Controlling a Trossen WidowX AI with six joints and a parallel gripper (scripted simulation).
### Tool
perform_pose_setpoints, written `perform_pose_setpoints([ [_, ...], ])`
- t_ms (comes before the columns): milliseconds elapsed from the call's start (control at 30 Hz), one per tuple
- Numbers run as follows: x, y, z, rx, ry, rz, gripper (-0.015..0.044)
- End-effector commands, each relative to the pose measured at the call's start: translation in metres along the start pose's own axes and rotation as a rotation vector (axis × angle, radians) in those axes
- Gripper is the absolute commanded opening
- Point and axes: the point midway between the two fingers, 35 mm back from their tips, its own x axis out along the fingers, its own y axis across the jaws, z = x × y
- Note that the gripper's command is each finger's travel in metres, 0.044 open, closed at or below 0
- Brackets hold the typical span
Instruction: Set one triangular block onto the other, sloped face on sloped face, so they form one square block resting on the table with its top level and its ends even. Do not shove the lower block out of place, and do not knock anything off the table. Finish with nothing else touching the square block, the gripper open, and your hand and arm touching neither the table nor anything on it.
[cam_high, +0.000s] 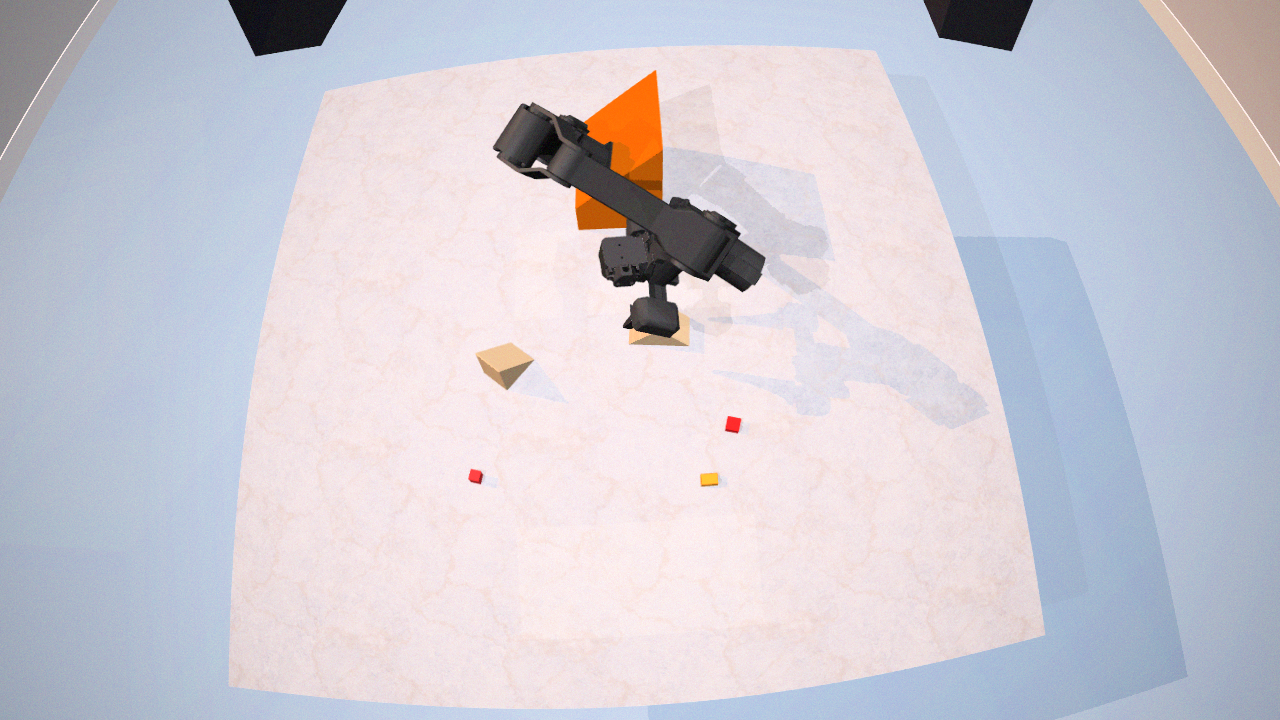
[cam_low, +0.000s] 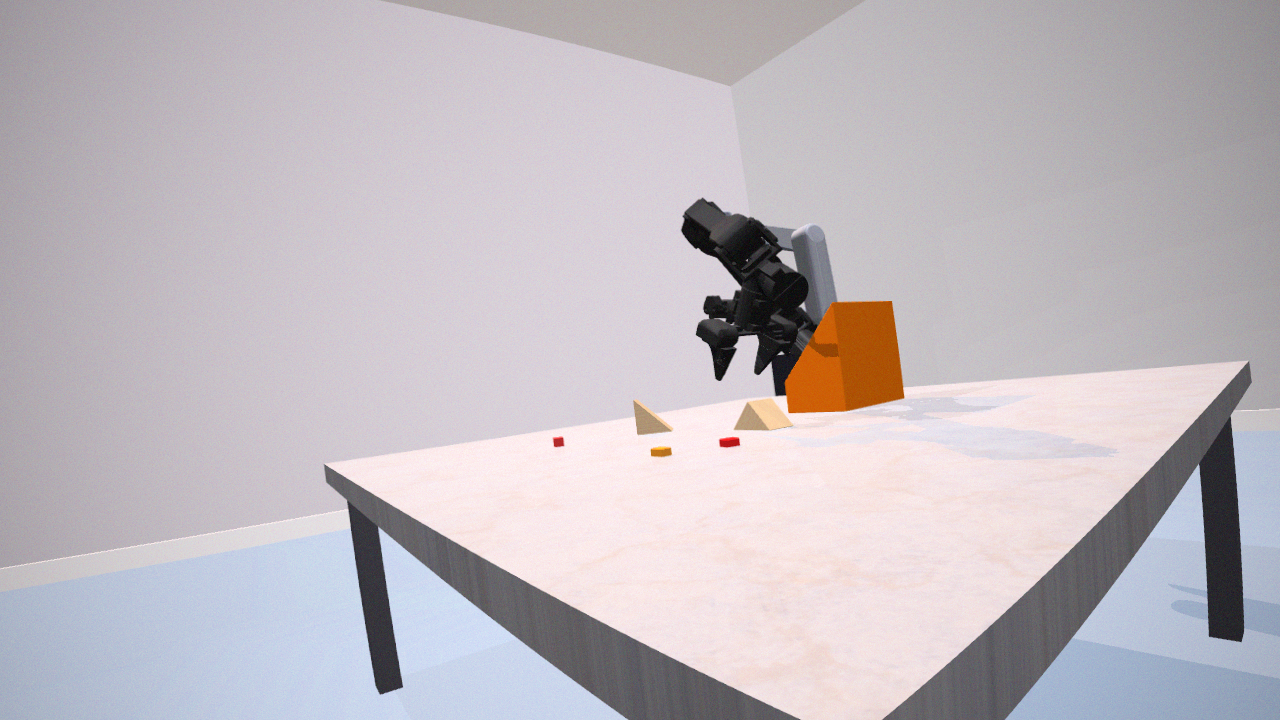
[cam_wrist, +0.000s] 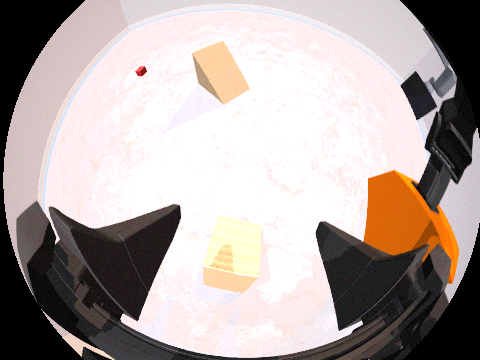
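Note:
One tan triangular block (cam_high: 505, 357) (cam_low: 650, 422) (cam_wrist: 221, 72) stands on the table (cam_high: 402, 582) (cam_low: 733, 528), with an upright edge at the left and its slope falling to the right in the exterior view. The other triangular block (cam_high: 660, 340) (cam_low: 762, 416) (cam_wrist: 236, 245) lies apart from it, nearer the orange block, like a tent with its ridge up and its broad face seemingly on the table. My gripper (cam_low: 740, 375) (cam_wrist: 249, 215) is wide open and empty above this second block, tips clear of it. In the top view the hand partly hides that block.
A large orange wedge-shaped block (cam_high: 631, 120) (cam_low: 868, 358) (cam_wrist: 395, 215) stands behind the hand, close to the arm. Two small red cubes (cam_high: 733, 424) (cam_high: 475, 476) (cam_low: 729, 442) (cam_low: 558, 441) and a small yellow block (cam_high: 708, 479) (cam_low: 660, 452) lie on the side away from the orange block.

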Motion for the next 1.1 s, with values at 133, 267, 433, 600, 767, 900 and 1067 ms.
perform_pose_setpoints([
  [133, -0.047, -0.002, 0.026, -0.032, 0.07, 0.086, 0.044],
  [267, -0.025, -0.009, 0.03, -0.032, 0.24, -0.057, 0.044],
  [433, 0.011, -0.019, 0.029, -0.031, 0.646, -0.235, 0.044],
  [600, 0.03, -0.014, 0.032, 0.027, 1.058, -0.168, 0.044],
  [767, 0.039, -0.003, 0.045, 0.097, 1.275, 0.022, 0.044],
  [900, 0.039, -0.003, 0.045, 0.097, 1.275, 0.022, 0.044],
  [1067, 0.044, 0.002, 0.03, 0.097, 1.275, 0.022, 0.044],
])
